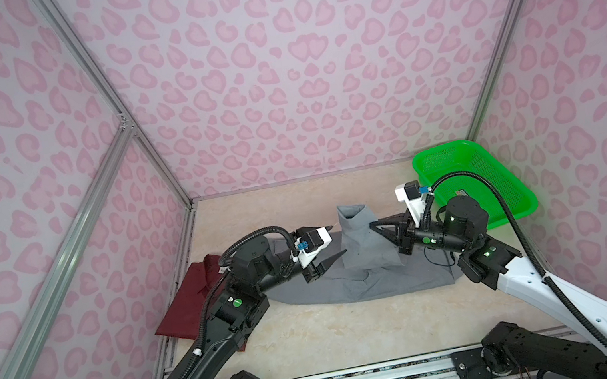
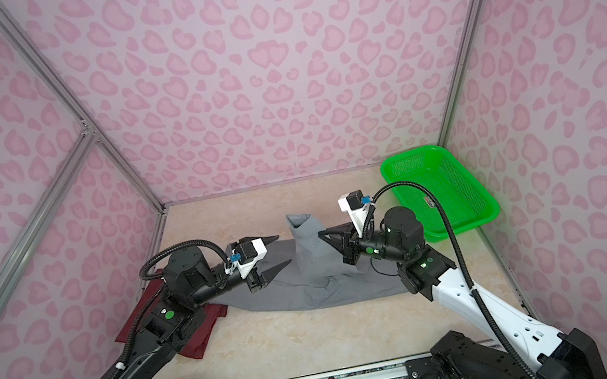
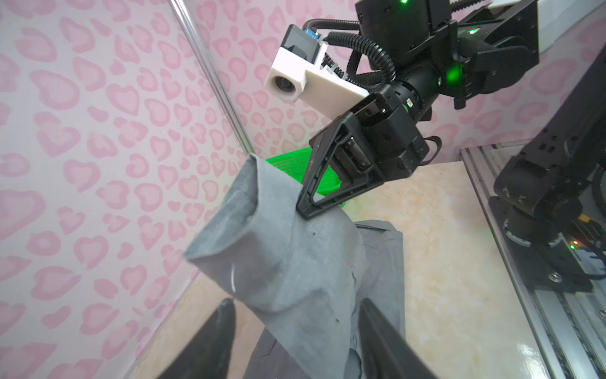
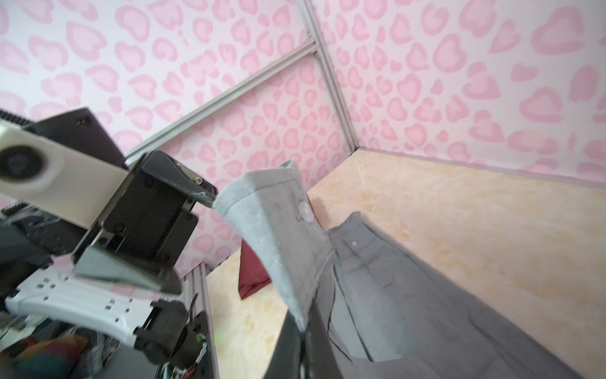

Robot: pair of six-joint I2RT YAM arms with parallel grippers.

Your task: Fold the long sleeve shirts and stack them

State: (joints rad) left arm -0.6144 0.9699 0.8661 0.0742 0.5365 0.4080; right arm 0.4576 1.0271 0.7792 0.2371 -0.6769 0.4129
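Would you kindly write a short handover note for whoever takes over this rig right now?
Left gripper: open, holding nothing, close to the raised part of the grey shirt.
Right gripper: shut on that raised part, holding it up.
Grey shirt: mid-table, otherwise lying flat, folded into a long strip.
Maroon shirt: flat at the table's left edge, partly under the left arm; it looks folded.
Green basket: far right corner.
Done: probably the maroon shirt.
Left: finish folding the grey shirt, then stack the two.
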